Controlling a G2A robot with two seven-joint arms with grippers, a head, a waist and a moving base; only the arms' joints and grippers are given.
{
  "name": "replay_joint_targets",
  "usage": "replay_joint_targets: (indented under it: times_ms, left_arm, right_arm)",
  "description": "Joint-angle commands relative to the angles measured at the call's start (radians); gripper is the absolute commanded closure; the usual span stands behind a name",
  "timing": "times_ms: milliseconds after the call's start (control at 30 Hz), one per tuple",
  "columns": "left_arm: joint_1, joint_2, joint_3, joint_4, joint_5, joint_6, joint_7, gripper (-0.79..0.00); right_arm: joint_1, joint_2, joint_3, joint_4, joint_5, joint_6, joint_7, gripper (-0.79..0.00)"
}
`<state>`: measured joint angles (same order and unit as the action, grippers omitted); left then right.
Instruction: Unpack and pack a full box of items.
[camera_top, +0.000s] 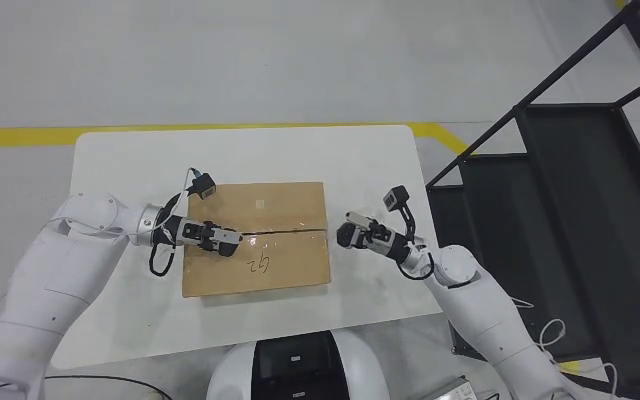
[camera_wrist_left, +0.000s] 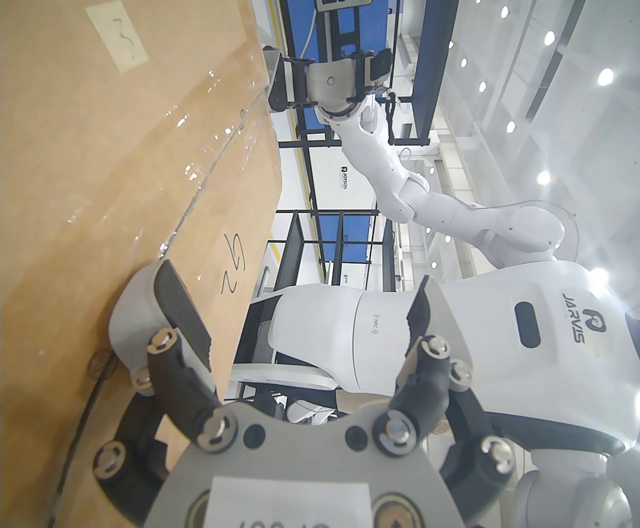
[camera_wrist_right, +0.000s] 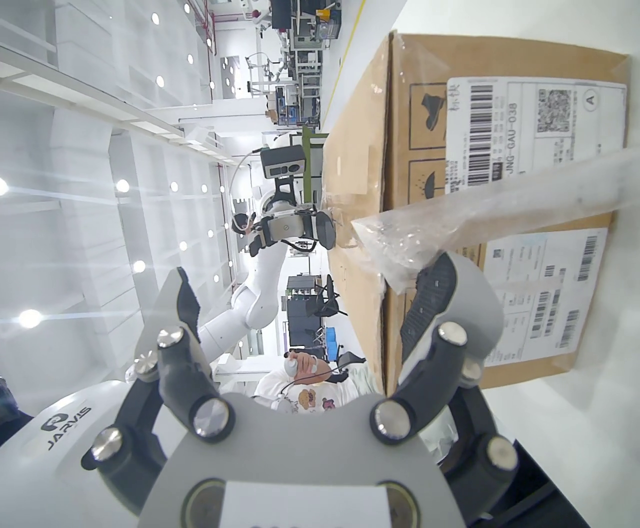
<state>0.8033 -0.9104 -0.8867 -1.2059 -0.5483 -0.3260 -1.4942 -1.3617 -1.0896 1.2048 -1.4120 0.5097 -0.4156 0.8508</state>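
Fingers (camera_wrist_left: 180, 312) splayed wide and empty on left gripper (camera_wrist_left: 295, 280), one pad against the taped top of the brown cardboard box (camera_wrist_left: 100, 175), from left wrist. From right wrist: right gripper (camera_wrist_right: 312, 270) equally agape and empty, just beside loose clear tape strip (camera_wrist_right: 500, 200) on labelled end. From above: box shut, mid white table (camera_top: 250, 150); strip best pinched firmly, peeled along seam; black shelving rack well apart.

Grey floor (camera_top: 300, 60), yellow stripe (camera_top: 35, 136), dark shelving rack

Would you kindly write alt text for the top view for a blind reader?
A closed, taped cardboard box sits on a white table. The left gripper is over its top by the seam; the right gripper is at the seam's opposite end.
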Motion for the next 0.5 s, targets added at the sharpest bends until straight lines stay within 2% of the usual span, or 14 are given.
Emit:
replay_joint_targets:
  times_ms: [0,467]
  left_arm:
    - [0.0,0.0,0.0,0.0,0.0,0.0,0.0,-0.785]
    - [0.0,0.0,0.0,0.0,0.0,0.0,0.0,-0.785]
  right_arm:
    - [-0.006,0.001,0.004,-0.02,-0.016,-0.006,-0.003,-0.785]
    - [0.01,-0.005,-0.021,-0.092,-0.108,-0.01,-0.03,-0.785]
